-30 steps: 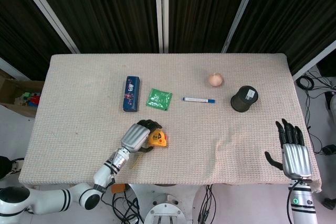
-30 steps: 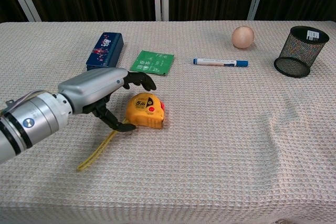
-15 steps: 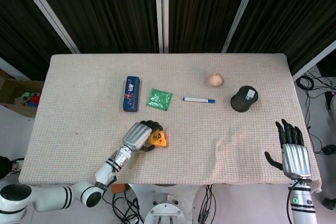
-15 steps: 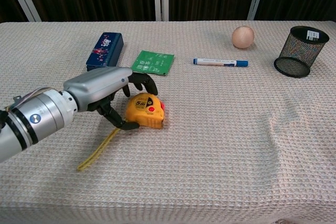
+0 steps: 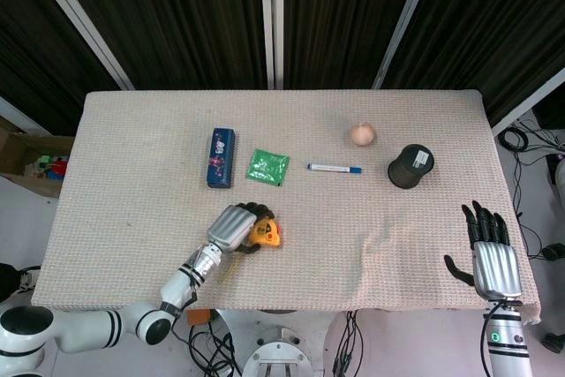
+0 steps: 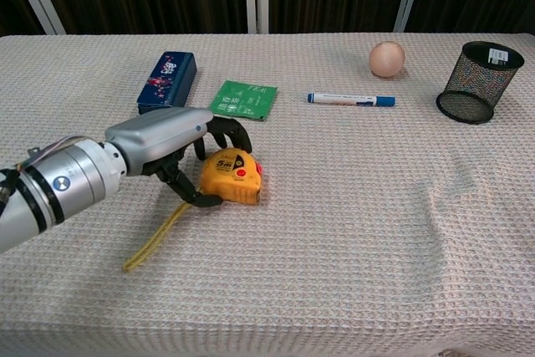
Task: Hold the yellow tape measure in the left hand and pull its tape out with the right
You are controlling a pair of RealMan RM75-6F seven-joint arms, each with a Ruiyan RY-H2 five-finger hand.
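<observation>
Two hands in view, one working. Near the table's (image 5: 106, 183) front edge, left of centre, the left hand (image 6: 171, 135) has edged closer over the last second and now wraps the yellow tape measure (image 6: 231, 176): fingers curl over its far side, thumb hooks under the near side. The case sits on the cloth, not yet lifted. A yellow strap (image 6: 155, 242) trails from it toward the front-left. Judgement: grasp is nearly set, lift comes next. At the front-right corner, the right hand (image 5: 489, 252) hangs open, fingers spread, holding nothing, unmoved and well apart from the tape.
</observation>
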